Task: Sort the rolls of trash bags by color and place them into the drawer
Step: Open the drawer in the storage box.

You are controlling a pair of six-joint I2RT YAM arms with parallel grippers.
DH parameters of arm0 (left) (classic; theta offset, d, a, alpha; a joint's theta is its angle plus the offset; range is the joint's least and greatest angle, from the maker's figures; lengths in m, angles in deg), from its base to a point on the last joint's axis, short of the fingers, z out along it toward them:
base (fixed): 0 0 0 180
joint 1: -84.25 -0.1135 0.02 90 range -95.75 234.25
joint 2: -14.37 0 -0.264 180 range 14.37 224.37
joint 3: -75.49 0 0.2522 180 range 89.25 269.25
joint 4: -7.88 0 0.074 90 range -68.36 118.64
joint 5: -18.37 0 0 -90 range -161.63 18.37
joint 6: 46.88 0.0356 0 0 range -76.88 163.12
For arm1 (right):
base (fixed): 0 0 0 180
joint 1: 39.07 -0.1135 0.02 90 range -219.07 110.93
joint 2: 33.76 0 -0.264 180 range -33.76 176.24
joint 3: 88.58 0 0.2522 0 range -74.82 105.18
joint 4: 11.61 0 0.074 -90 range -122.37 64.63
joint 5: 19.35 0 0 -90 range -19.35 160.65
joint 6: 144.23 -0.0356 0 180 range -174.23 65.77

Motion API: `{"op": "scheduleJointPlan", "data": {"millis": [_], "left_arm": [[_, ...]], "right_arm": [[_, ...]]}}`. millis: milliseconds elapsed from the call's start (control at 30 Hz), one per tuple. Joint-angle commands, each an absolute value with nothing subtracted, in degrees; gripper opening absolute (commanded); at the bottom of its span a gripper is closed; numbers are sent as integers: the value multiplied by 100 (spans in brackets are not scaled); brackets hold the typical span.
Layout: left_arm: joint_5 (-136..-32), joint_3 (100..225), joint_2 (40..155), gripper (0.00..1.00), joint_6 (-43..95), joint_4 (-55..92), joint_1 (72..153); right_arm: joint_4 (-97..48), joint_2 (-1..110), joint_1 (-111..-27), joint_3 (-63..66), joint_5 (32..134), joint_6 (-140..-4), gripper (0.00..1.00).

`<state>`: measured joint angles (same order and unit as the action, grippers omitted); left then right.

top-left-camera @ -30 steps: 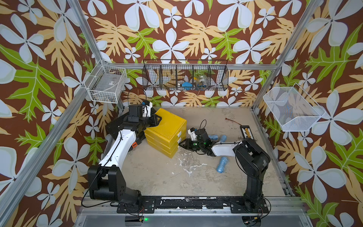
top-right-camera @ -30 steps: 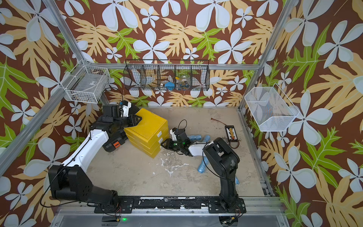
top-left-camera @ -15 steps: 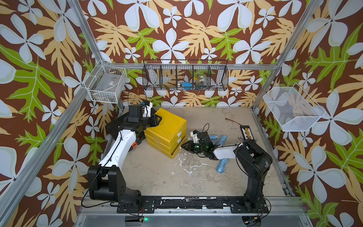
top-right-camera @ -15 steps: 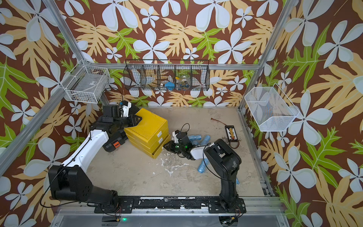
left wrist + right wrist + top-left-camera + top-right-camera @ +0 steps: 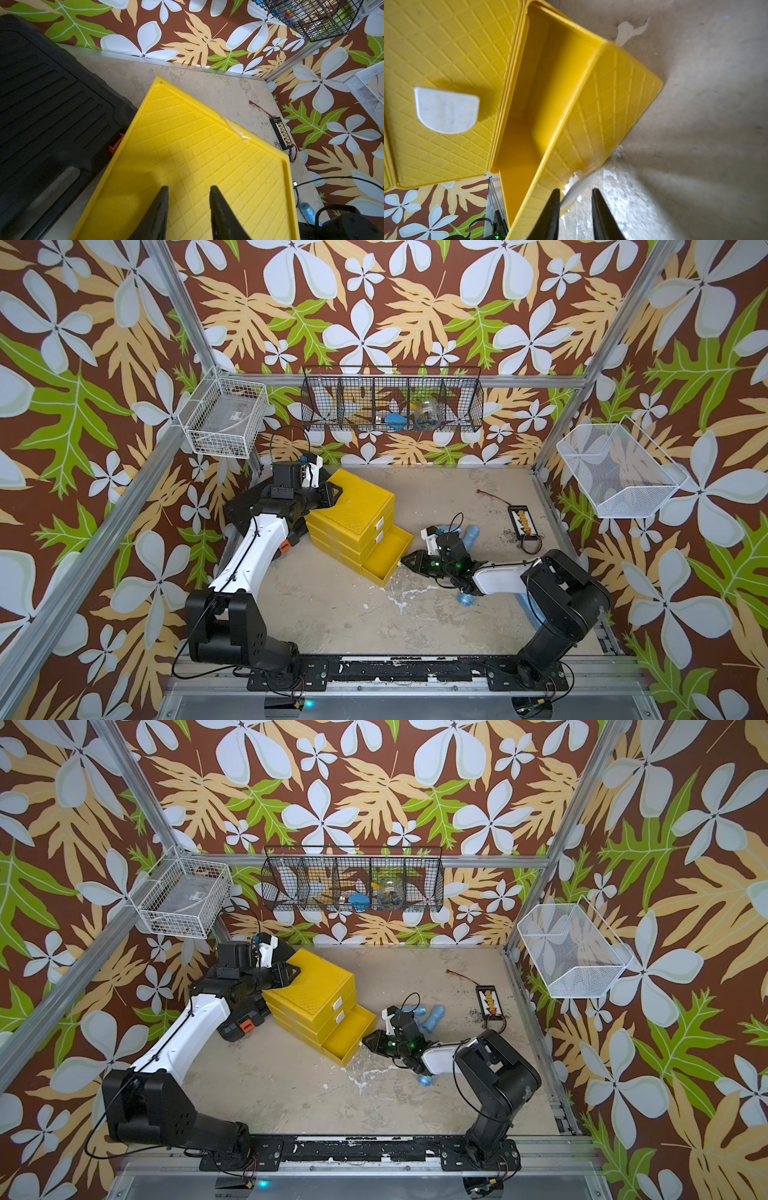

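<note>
The yellow drawer chest [image 5: 353, 506] [image 5: 320, 982] stands left of centre. Its bottom drawer [image 5: 388, 553] [image 5: 542, 83] is pulled out and looks empty. My right gripper [image 5: 405, 562] [image 5: 575, 190] is at that drawer's front, jaws narrowed around its white tab handle [image 5: 579, 187]. My left gripper [image 5: 336, 491] [image 5: 188, 188] rests over the chest's rear top corner, jaws slightly apart with nothing between. Light blue rolls of trash bags [image 5: 471, 535] [image 5: 434, 1017] lie behind the right wrist. Another roll [image 5: 465, 599] lies partly under the right forearm.
A flat black tool case [image 5: 249, 506] [image 5: 52, 104] lies to the left of the chest, under my left arm. A small black connector board [image 5: 523, 524] with wires sits at the back right. Wire baskets [image 5: 392, 404] [image 5: 224, 418] [image 5: 619, 472] hang on the walls.
The bottom drawer has slid out of the chest as my right gripper drew back toward the front, its jaws narrowing. The left arm has stayed put.
</note>
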<state>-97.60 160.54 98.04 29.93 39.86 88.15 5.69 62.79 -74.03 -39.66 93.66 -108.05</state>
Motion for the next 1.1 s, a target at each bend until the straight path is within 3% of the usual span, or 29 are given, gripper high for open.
{"op": "scheduleJointPlan", "data": {"millis": [0, 533, 767, 1067], "left_arm": [[-9713, 16062, 9827, 37, 3028, 4405, 8811], [-9714, 16074, 9817, 37, 3020, 4406, 8811], [-9728, 16079, 9841, 37, 3020, 4399, 8812], [-9766, 16028, 9829, 37, 2965, 4283, 8810]], "right_arm": [[-74, 6065, -7336, -4195, 9139, -10585, 28], [-546, 5231, -7220, -4566, 8973, -10389, 29], [-757, 5005, -7220, -4345, 8990, -10082, 44], [-2554, 3966, -7156, -3750, 8251, -9395, 52]]}}
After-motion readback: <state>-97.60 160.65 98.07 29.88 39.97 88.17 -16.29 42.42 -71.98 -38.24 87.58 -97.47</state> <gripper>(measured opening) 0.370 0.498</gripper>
